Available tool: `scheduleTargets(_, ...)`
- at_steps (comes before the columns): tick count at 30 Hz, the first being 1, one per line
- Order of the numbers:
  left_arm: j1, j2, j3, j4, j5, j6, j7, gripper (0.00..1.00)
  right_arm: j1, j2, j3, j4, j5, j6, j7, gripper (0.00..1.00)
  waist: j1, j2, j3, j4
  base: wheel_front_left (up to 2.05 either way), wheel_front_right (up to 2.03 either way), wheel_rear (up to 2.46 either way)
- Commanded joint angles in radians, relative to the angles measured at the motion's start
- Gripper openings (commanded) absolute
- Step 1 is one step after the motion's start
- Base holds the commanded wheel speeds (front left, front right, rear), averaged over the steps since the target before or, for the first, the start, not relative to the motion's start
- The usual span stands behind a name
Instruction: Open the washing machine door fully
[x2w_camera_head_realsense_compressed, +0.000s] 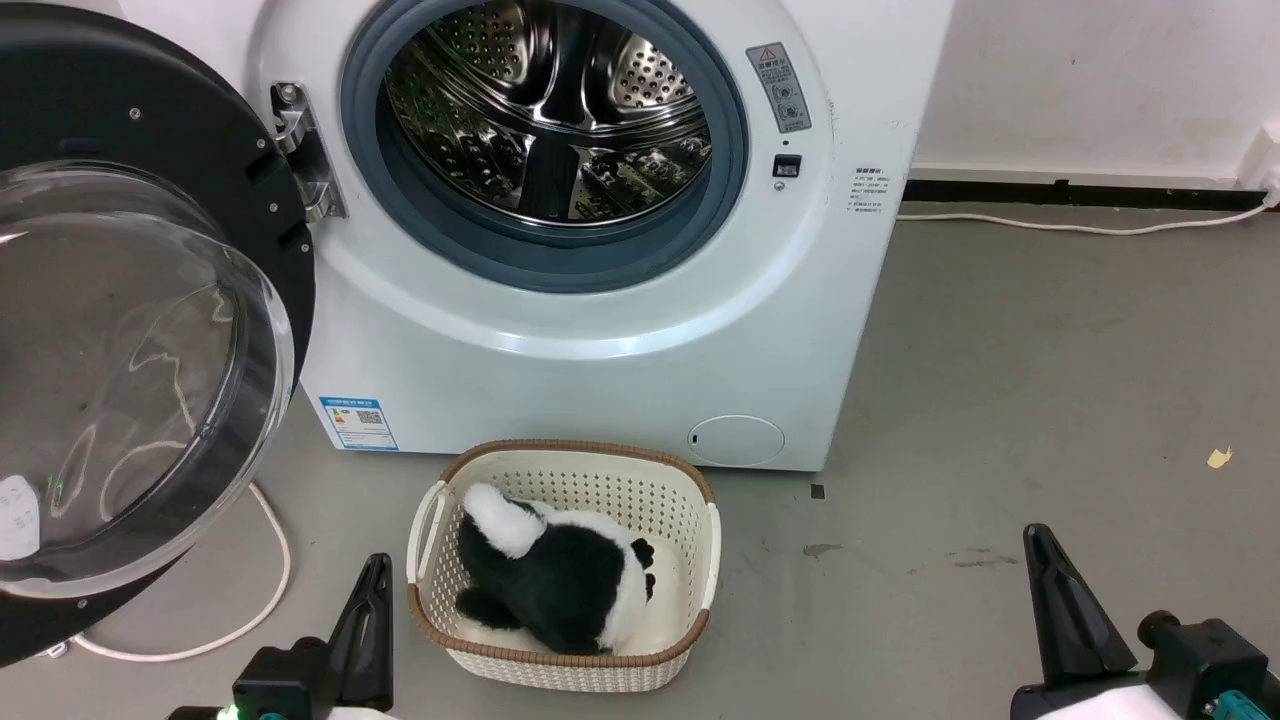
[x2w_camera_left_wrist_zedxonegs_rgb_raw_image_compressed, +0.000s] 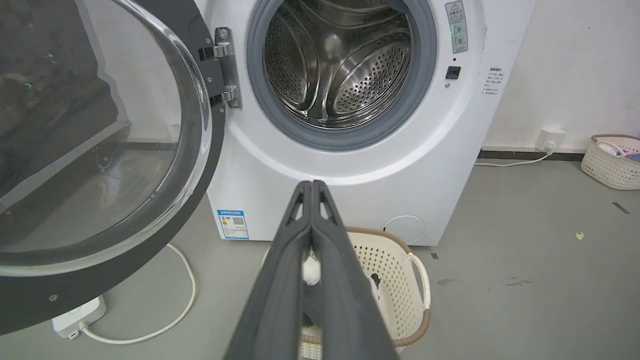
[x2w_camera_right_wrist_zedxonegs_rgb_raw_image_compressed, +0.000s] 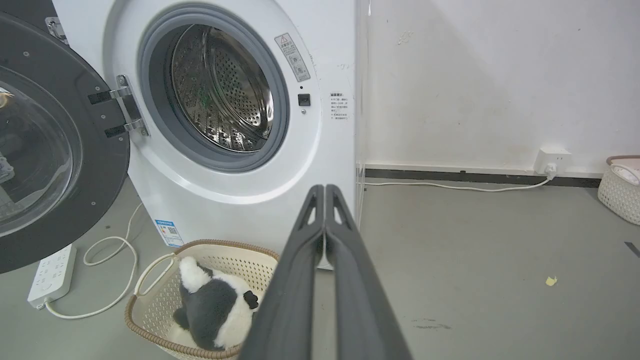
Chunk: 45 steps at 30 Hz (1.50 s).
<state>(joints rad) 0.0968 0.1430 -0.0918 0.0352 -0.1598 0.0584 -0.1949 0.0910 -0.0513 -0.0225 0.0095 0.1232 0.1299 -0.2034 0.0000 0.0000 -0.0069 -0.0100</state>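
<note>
The washing machine door (x2w_camera_head_realsense_compressed: 120, 330), round, glossy black with a bulging clear glass bowl, stands swung wide open to the left on its steel hinge (x2w_camera_head_realsense_compressed: 305, 150); it also shows as the door (x2w_camera_left_wrist_zedxonegs_rgb_raw_image_compressed: 95, 145) and the door (x2w_camera_right_wrist_zedxonegs_rgb_raw_image_compressed: 50, 150). The steel drum (x2w_camera_head_realsense_compressed: 550, 110) with its grey rubber ring lies exposed in the white machine (x2w_camera_head_realsense_compressed: 600, 330). My left gripper (x2w_camera_head_realsense_compressed: 375, 570) rests low at the bottom left, shut and holding nothing, fingertips together as the left gripper (x2w_camera_left_wrist_zedxonegs_rgb_raw_image_compressed: 312, 184). My right gripper (x2w_camera_head_realsense_compressed: 1035, 540) sits at the bottom right, also shut on nothing, seen as the right gripper (x2w_camera_right_wrist_zedxonegs_rgb_raw_image_compressed: 325, 187).
A cream basket (x2w_camera_head_realsense_compressed: 690, 560) with a black-and-white plush toy (x2w_camera_head_realsense_compressed: 560, 580) stands on the grey floor before the machine. A white cable (x2w_camera_head_realsense_compressed: 270, 560) and power strip (x2w_camera_left_wrist_zedxonegs_rgb_raw_image_compressed: 77, 315) lie under the door. Another basket (x2w_camera_left_wrist_zedxonegs_rgb_raw_image_compressed: 612, 160) sits by the right wall.
</note>
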Motion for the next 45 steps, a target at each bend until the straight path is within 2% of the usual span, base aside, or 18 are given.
scheduleTargets(1,-0.017,-0.003,0.002,-0.003,0.008,-0.005,0.004,0.00,-0.015,0.000,0.002,-0.002,-0.007,0.000,0.004,0.00,0.0000,0.0000,0.000,0.000,0.00,0.00,0.00)
scheduleTargets(45,-0.054,-0.045,0.044,-0.018,0.079,-0.030,0.092,0.00,-0.050,0.001,0.011,-0.005,-0.061,0.000,0.097,0.00,0.0000,0.0000,0.003,0.005,0.00,0.00,0.00)
